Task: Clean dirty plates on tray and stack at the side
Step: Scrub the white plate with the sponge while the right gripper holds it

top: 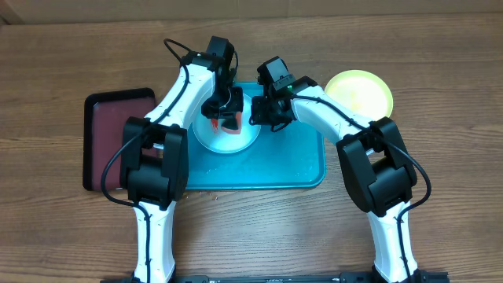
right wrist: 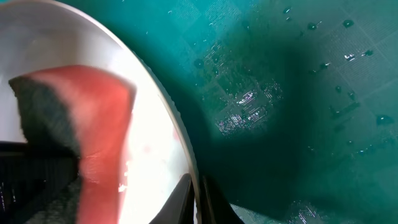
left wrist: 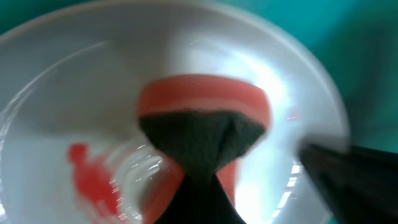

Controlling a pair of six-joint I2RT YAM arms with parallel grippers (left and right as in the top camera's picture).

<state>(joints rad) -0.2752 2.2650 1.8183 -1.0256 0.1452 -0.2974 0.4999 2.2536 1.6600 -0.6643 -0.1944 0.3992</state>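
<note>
Half the white plate [top: 206, 141] hides under left hand [top: 224, 116] gripping sponge [left wrist: 204, 102], right hand [top: 258, 118] pinching rim.

I work over a wooden table [top: 440, 196] that fills the overhead view from edge to edge. Its top is a warm mid-brown. The grain and the long plank seams run from 9 o'clock to 3 o'clock, with darker and lighter streaks along the boards. Toward 12 o'clock a seam sets off a slightly paler strip of wood across the full width. The light is soft and even and falls from above. The shadows on the wood are faint and lie close beneath whatever casts them.
</note>
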